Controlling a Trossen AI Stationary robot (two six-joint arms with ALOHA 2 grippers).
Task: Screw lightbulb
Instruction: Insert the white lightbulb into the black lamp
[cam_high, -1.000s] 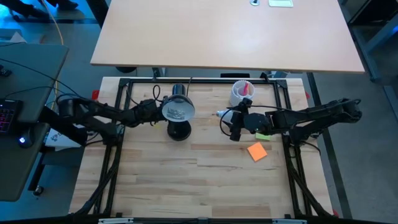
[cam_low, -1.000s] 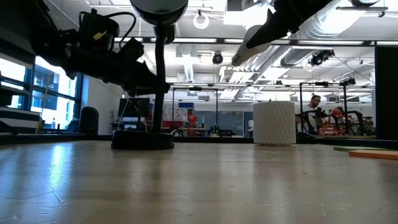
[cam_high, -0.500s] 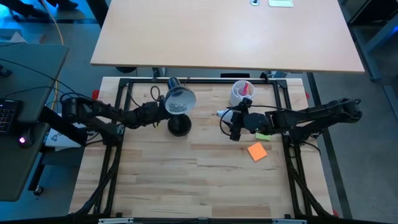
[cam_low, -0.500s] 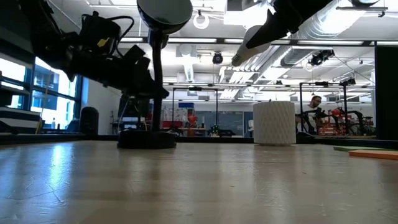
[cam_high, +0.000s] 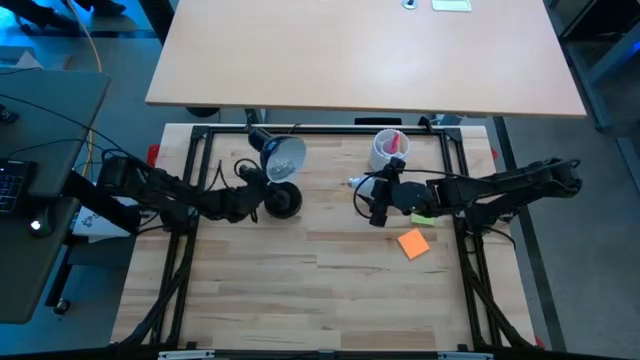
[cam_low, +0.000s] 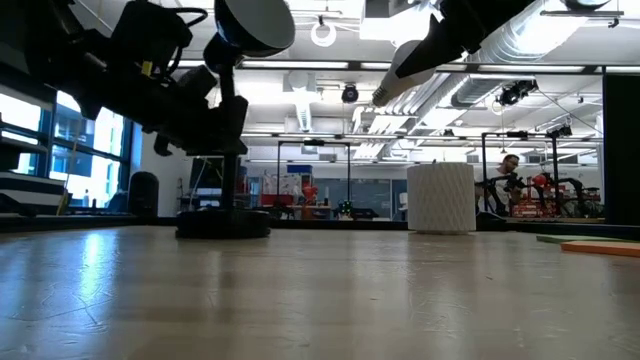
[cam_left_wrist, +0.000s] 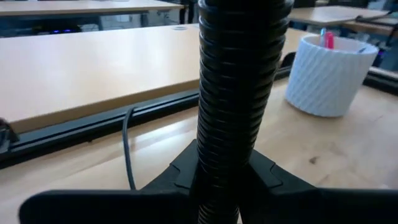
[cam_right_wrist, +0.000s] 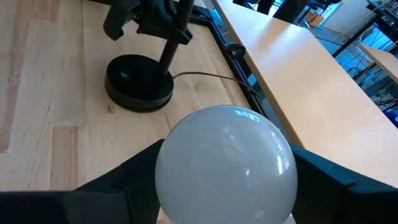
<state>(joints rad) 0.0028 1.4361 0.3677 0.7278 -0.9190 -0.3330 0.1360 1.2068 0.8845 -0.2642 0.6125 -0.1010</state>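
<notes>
The black desk lamp stands on its round base (cam_high: 283, 200) at the far left-centre of the table. Its ribbed neck (cam_left_wrist: 239, 93) rises to the head (cam_high: 283, 157), which shows high up in the low view (cam_low: 250, 22). My left gripper (cam_high: 250, 198) is shut on the neck. My right gripper (cam_high: 372, 196) is to the right of the lamp, above the table, and is shut on the white lightbulb (cam_right_wrist: 224, 162). The bulb's silvery base (cam_low: 382, 95) points down toward the lamp. My left gripper pinches the lamp's ribbed neck (cam_left_wrist: 230, 168) between its two fingers, about midway up. The fingers (cam_left_wrist: 74, 208) come level from the table's left and lie across the neck. The lamp stands on its base. My right gripper pinches the lightbulb's round glass (cam_right_wrist: 180, 174) between its two fingers, one on each side of the globe. The fingers (cam_right_wrist: 323, 183) come from the table's right, about level. The bulb is lifted clear of the table, tilted, with its screw base pointing away from the wrist.
A white ribbed cup (cam_high: 388, 150) holding a red item stands at the far edge, behind my right gripper. A green note lies partly under my right arm, and an orange one lies clear of it, nearer the near edge. The lamp's cord (cam_right_wrist: 205, 76) runs from the base toward the far edge.
My left gripper has gone a little toward the table's left, still holding the neck. The lamp head has swung toward the far edge and turned, and the base has shifted slightly. My right gripper has kept still with the bulb.
</notes>
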